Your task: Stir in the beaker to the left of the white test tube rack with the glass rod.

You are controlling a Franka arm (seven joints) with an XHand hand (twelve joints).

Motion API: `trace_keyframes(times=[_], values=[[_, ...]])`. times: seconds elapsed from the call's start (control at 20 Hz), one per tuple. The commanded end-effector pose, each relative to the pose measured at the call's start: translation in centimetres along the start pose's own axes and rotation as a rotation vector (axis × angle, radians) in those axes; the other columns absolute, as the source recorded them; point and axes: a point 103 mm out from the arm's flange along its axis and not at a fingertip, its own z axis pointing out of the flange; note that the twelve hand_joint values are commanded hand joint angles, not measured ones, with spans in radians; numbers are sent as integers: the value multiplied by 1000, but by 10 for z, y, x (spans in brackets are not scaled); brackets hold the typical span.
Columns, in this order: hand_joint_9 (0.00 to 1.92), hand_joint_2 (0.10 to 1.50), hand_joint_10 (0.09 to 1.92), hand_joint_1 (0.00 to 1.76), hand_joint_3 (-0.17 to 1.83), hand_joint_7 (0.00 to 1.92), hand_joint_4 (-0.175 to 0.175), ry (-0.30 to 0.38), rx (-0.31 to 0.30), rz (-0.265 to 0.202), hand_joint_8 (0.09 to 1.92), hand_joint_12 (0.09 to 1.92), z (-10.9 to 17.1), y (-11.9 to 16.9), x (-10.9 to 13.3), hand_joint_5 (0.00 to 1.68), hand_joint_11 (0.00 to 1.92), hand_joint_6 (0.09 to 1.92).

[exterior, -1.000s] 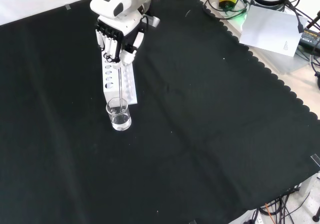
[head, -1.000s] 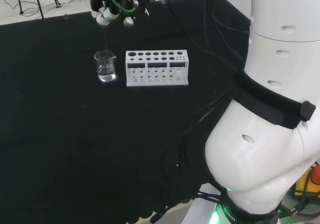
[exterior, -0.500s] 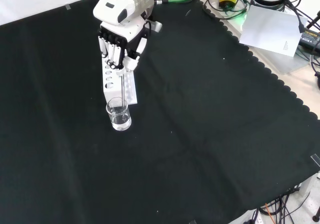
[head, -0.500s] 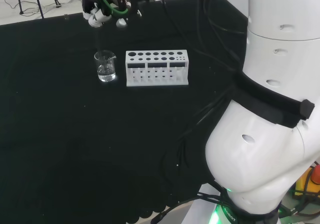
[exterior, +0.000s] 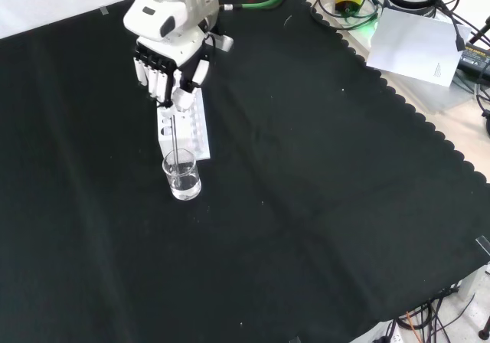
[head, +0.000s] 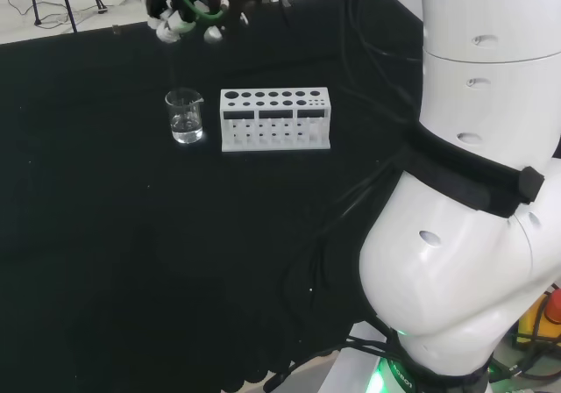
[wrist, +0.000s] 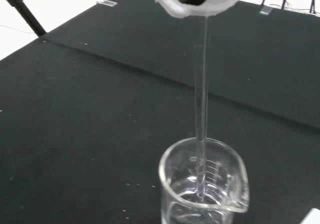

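Note:
A small clear beaker (head: 185, 117) (exterior: 182, 176) (wrist: 202, 190) with some clear liquid stands on the black cloth, left of the white test tube rack (head: 275, 119) (exterior: 182, 129) in the head view. The hand (head: 186, 17) (exterior: 167, 60) hangs above the beaker, its fingers curled round a thin glass rod (exterior: 178, 140) (wrist: 201, 99). The rod hangs upright from the hand, and in the wrist view its lower end reaches inside the beaker.
The arm's big white links (head: 465, 191) take up the right of the head view. Cables, a white sheet of paper (exterior: 417, 44) and devices lie beyond the cloth's scalloped edge at the front view's top right.
The hand has shifted left in the front view, the rod still reaching into the beaker. Beaker and rack have not moved.

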Motion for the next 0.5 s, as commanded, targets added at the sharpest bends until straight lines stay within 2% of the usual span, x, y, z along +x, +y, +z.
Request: trace_keyframes(times=[0.05,0.25,0.5], values=[[1620,1037,870,1302,16,1178,-175,4,1,36,993,961,1,-17,-26,1157,1433,406],[1620,1037,870,1302,15,1178,-175,-1,5,30,993,961,-3,-26,-16,1158,1433,406],[1619,1037,870,1302,13,1179,-175,-17,1,2,992,961,-10,-30,12,1158,1432,406]])
